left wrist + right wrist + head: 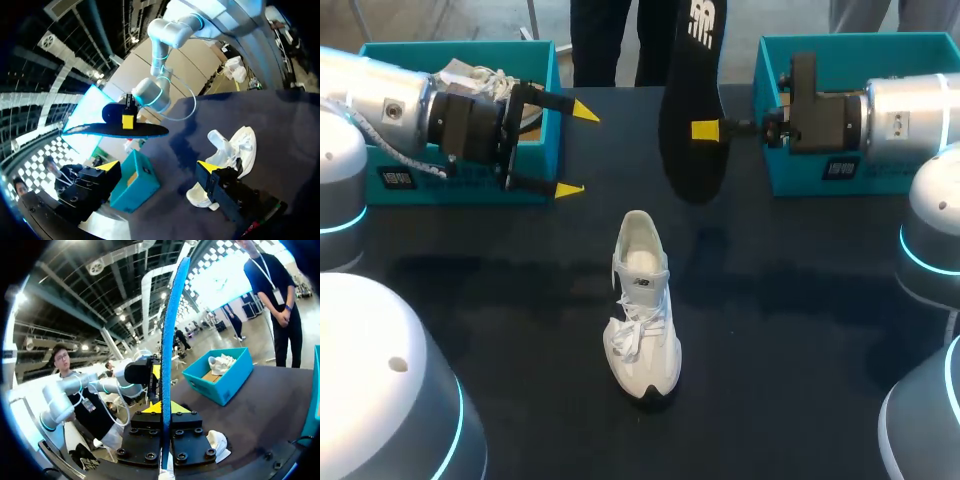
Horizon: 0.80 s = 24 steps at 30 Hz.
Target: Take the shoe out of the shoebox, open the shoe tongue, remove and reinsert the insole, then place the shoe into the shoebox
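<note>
OK, left box (553, 120) partly hidden by arm; second shoe (480, 76) inside, barely visible. Left gripper (577, 150) spread wide, empty, just ahead of box. Shoe (642, 300) upright mid-table (800, 300). Insole (690, 90) held off table, top cut off. Right gripper (706, 130) clamped on insole, one tip showing.

Shoe (642, 300) at centre; insole (690, 90) raised behind it, between left shoebox (550, 120) and right shoebox (800, 175).
</note>
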Each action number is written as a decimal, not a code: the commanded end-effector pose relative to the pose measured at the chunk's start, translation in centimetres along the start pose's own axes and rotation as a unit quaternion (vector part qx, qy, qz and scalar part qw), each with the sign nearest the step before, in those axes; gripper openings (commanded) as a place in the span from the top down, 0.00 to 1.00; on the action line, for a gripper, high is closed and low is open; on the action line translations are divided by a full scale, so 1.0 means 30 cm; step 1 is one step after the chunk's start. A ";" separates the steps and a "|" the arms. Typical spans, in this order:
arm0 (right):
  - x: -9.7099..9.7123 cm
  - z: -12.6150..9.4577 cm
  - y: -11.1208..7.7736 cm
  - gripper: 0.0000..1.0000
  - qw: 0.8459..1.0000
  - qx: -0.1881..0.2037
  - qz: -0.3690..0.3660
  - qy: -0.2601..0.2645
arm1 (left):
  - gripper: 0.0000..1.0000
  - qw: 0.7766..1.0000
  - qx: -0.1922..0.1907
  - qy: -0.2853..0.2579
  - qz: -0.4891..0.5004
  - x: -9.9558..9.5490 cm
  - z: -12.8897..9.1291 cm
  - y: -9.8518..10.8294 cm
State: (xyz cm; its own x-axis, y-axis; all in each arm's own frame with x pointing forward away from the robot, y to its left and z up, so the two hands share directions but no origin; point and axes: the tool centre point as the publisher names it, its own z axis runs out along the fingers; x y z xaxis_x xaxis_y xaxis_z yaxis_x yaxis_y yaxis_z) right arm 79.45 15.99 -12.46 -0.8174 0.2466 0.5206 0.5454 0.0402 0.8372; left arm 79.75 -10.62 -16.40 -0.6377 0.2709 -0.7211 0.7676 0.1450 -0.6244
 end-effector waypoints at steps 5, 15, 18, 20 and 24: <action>-0.028 0.065 -0.014 1.00 0.998 0.017 -0.054 0.008 | 0.00 0.996 -0.034 0.031 -0.074 0.102 -0.024 0.018; -0.046 0.079 -0.027 1.00 0.997 -0.003 -0.072 0.018 | 0.00 0.984 -0.090 0.054 -0.141 0.165 -0.021 0.063; -0.046 0.079 -0.027 1.00 0.997 -0.003 -0.072 0.018 | 0.00 0.981 -0.106 0.053 -0.155 0.179 -0.018 0.082; -0.046 0.079 -0.027 1.00 0.997 -0.003 -0.072 0.018 | 0.00 0.977 -0.116 0.058 -0.169 0.192 -0.018 0.094; -0.046 0.079 -0.027 1.00 0.997 -0.003 -0.072 0.018 | 0.00 0.968 -0.143 0.068 -0.193 0.222 -0.017 0.119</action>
State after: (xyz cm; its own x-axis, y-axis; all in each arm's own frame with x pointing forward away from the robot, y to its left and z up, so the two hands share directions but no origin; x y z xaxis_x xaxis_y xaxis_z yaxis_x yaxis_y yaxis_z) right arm 80.56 17.75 -14.21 -0.8932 0.2016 0.4020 0.4222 0.0683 0.9039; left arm 78.36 -7.56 -23.22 -0.8754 0.2706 -0.4005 0.4834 0.4849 -0.7289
